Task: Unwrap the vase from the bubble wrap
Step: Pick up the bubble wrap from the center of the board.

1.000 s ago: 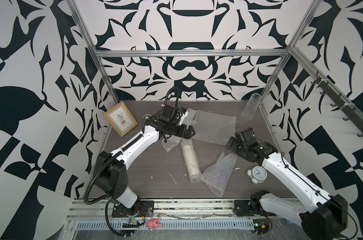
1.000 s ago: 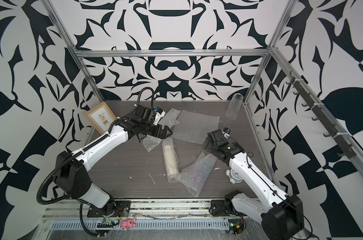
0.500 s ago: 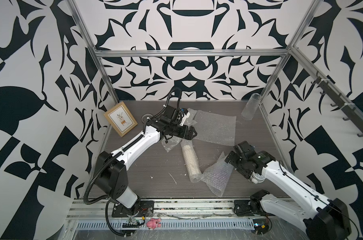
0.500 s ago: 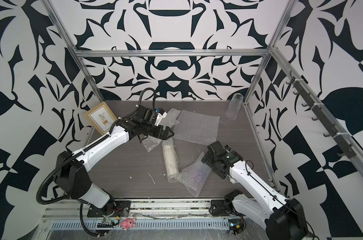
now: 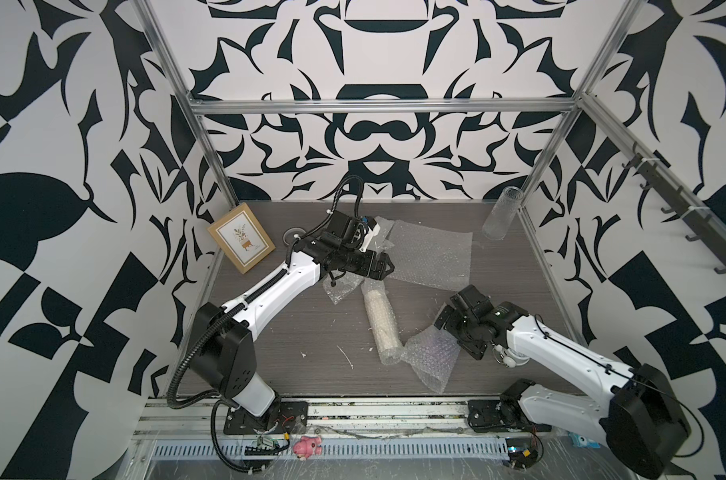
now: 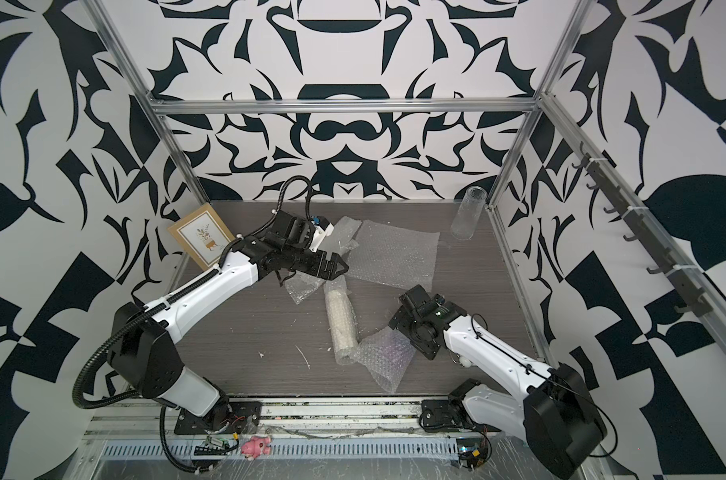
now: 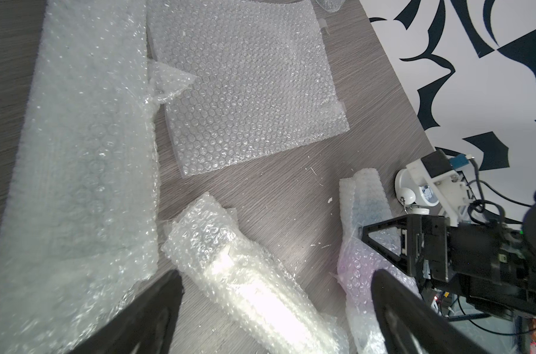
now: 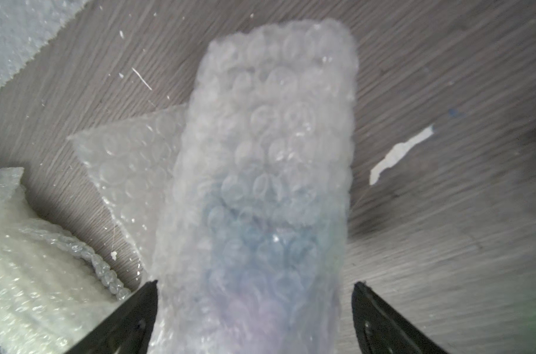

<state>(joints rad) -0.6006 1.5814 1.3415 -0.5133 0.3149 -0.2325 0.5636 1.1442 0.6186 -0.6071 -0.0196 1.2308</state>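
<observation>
A cream wrapped roll (image 5: 381,322) lies mid-worktop (image 5: 270,332). Bubble wrap (image 5: 432,257) lies around it in pieces. A flat sheet sits just beyond the roll's far end, and a crumpled, faintly bluish bundle (image 5: 430,361) rests against its near end. The left fingers (image 7: 144,318) stand apart over the roll's far end, holding nothing. The right fingers (image 8: 383,318) stand apart on either side of the bundle, not pinching it. A bare glass vase (image 5: 497,214) stands upright well beyond the roll, in the far corner.
</observation>
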